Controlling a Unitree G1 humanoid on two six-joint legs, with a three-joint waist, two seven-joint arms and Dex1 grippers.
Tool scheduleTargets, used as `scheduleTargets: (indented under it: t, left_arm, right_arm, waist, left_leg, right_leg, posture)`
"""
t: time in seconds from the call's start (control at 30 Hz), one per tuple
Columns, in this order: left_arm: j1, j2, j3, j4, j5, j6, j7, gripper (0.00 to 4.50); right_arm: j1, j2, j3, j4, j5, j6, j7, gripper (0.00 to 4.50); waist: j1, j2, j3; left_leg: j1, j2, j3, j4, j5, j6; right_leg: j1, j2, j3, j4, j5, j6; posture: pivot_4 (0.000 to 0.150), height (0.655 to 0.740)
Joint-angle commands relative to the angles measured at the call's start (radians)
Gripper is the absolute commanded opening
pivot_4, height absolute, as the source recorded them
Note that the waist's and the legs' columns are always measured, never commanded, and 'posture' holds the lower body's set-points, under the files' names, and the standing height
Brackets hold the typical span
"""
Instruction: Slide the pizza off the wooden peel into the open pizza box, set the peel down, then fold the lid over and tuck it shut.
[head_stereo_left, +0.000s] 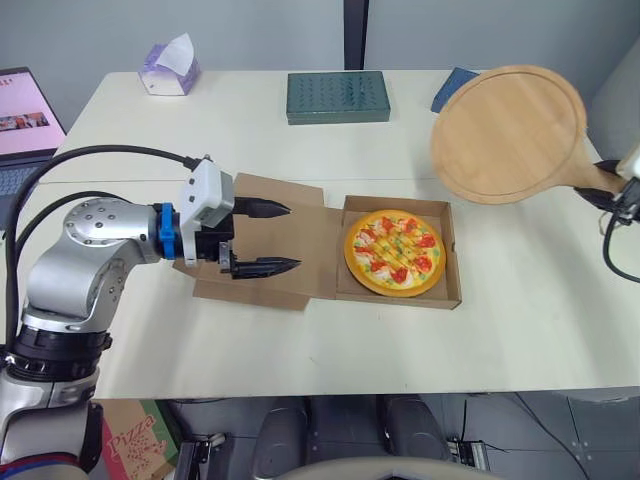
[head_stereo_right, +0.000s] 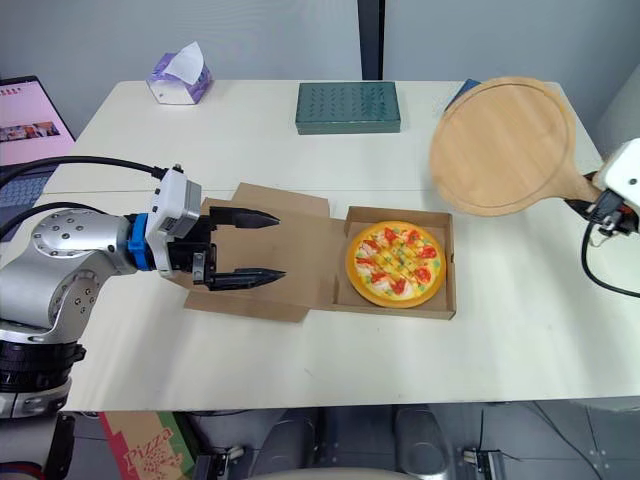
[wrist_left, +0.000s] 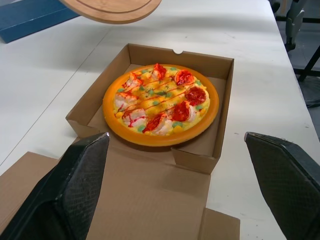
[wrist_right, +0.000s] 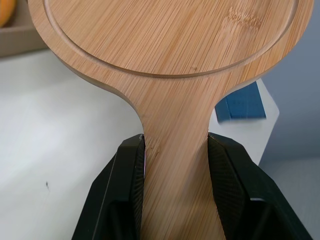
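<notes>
The pizza (head_stereo_left: 396, 251) with red and green toppings lies inside the open cardboard box (head_stereo_left: 449, 262) at the table's middle. The box lid (head_stereo_left: 300, 245) lies flat to the box's left. My left gripper (head_stereo_left: 282, 238) hovers open over that lid, its black fingers (wrist_left: 80, 185) pointing toward the pizza (wrist_left: 161, 103). The round wooden peel (head_stereo_left: 510, 132) is held tilted in the air, above and right of the box, bare of pizza. My right gripper (wrist_right: 176, 165) is shut on the peel's handle (wrist_right: 175, 150).
A green rectangular box (head_stereo_left: 337, 97) sits at the back middle, a tissue pack (head_stereo_left: 169, 70) at the back left, and a blue object (head_stereo_left: 455, 88) behind the peel. A laptop (head_stereo_left: 22, 115) stands off the table's left edge. The table (head_stereo_left: 540, 320) is white.
</notes>
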Motion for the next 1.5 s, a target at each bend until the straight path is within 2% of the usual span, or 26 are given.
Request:
scheduleTargets:
  t: [0.03, 0.13, 0.3, 0.6, 0.93, 1.23, 1.5]
  left_arm:
    - [-0.021, -0.01, 0.008, -0.021, -0.018, 0.004, 0.001, 4.5]
    - [-0.036, -0.033, -0.003, -0.04, -0.031, 0.018, 0.005, 4.5]
    - [-0.109, -0.105, -0.023, -0.112, -0.083, 0.097, 0.058, 4.5]
    - [-0.206, -0.174, -0.12, -0.128, -0.067, 0.14, 0.097, 4.5]
    - [-0.286, -0.226, -0.174, -0.113, -0.056, 0.188, 0.136, 4.5]
    - [-0.28, -0.221, -0.165, -0.136, -0.068, 0.196, 0.132, 4.5]
    - [-0.23, -0.213, -0.139, -0.175, -0.081, 0.178, 0.143, 4.5]
  right_arm:
    - [0.034, 0.007, -0.13, -0.055, 0.042, 0.069, -0.038, 1.56]
    - [0.111, 0.048, -0.206, -0.116, 0.07, 0.156, -0.054, 1.56]
    - [0.262, 0.2, -0.337, -0.287, 0.135, 0.37, -0.139, 1.56]
    - [0.404, 0.358, -0.377, -0.443, 0.179, 0.586, -0.28, 1.56]
    - [0.403, 0.395, -0.321, -0.398, 0.21, 0.678, -0.355, 1.56]
    - [0.402, 0.41, -0.28, -0.314, 0.21, 0.648, -0.383, 1.56]
    - [0.463, 0.369, -0.397, -0.327, 0.286, 0.693, -0.324, 4.3]
  waist:
    - [-0.001, 0.0, 0.0]
    - [0.0, 0.0, 0.0]
    - [0.01, 0.0, 0.0]
    - [0.013, 0.001, -0.001]
    - [0.012, 0.001, -0.001]
    - [0.013, 0.001, -0.001]
    - [0.014, 0.001, -0.001]
  left_leg:
    - [0.0, 0.0, 0.0, 0.0, 0.0, 0.0]
    - [0.0, 0.0, 0.0, 0.0, 0.0, 0.0]
    - [0.0, 0.0, -0.001, 0.001, 0.0, 0.0]
    - [0.0, -0.001, 0.0, 0.004, 0.0, 0.0]
    - [0.0, -0.001, 0.0, 0.005, 0.0, 0.0]
    - [0.0, -0.001, 0.0, 0.005, 0.0, 0.0]
    - [0.0, -0.001, -0.001, 0.005, 0.0, 0.0]
  right_leg:
    - [0.0, 0.0, 0.0, 0.0, 0.0, 0.0]
    - [0.0, 0.0, 0.0, 0.001, 0.0, 0.0]
    - [0.001, 0.0, -0.001, 0.0, 0.0, 0.0]
    - [0.002, 0.0, 0.0, 0.001, 0.001, 0.001]
    - [0.002, 0.0, 0.0, 0.001, 0.001, 0.001]
    - [0.002, 0.0, 0.0, 0.001, 0.001, 0.001]
    - [0.003, 0.0, 0.0, 0.0, 0.001, 0.001]
  posture:
    - [0.15, 0.7279]
    - [0.15, 0.7279]
    - [0.15, 0.7279]
    - [0.15, 0.7279]
    - [0.15, 0.7279]
    - [0.15, 0.7279]
    - [0.15, 0.7279]
